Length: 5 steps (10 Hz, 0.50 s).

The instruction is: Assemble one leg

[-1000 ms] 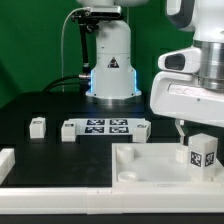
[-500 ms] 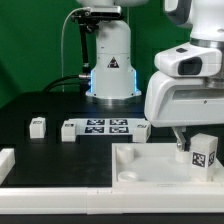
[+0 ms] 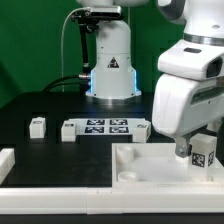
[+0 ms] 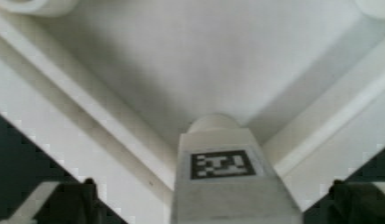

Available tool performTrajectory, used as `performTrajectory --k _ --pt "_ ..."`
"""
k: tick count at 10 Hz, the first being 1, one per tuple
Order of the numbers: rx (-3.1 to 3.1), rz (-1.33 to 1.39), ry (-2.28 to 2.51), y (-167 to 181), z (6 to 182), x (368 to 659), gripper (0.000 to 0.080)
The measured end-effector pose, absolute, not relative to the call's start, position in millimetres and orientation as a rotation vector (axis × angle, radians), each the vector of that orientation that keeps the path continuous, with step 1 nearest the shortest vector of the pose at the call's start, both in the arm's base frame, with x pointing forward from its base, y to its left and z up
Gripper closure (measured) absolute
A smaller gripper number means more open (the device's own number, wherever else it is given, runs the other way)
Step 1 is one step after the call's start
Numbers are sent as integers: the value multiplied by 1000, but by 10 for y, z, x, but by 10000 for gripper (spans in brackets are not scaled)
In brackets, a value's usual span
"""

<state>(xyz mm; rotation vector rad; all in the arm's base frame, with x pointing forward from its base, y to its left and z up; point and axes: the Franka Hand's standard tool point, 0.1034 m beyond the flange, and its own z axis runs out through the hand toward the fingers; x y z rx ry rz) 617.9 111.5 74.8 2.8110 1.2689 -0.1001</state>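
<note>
Exterior view, pincer (image 3: pixel 187 150): low at the view's right, under the arm's bulky white wrist, over the large white square panel (image 3: pixel 150 165); fingertips mostly hidden, so whether it pinches anything I cannot tell.
Wrist view, pincer: dark fingers (image 4: pixel 75 200) stand spread at either side of the leg (image 4: pixel 217 160); contact with it not visible.
Leg: chunky white block with a square marker on its face, standing upright on the panel, just beside the pincer (image 3: pixel 203 153).
Panel: lies on the bench (image 3: pixel 40 100) at the view's lower right, with a round socket (image 3: pixel 128 176) near its front corner.
Marker board (image 3: pixel 105 128): flat on the bench, mid-scene.
Loose white block (image 3: pixel 37 126): left of the board, well apart from the panel.
</note>
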Motion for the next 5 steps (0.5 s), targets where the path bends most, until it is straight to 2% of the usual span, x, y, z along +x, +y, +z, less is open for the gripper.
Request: performTrajectory --k 2,3,4,5 --pt "2814 -101 1261 1107 744 6179 170" --pt "2814 -101 1261 1103 744 6180 328" --pt "2815 -101 1260 1101 744 6180 328" --pt "2815 -102 1259 1097 742 6180 512"
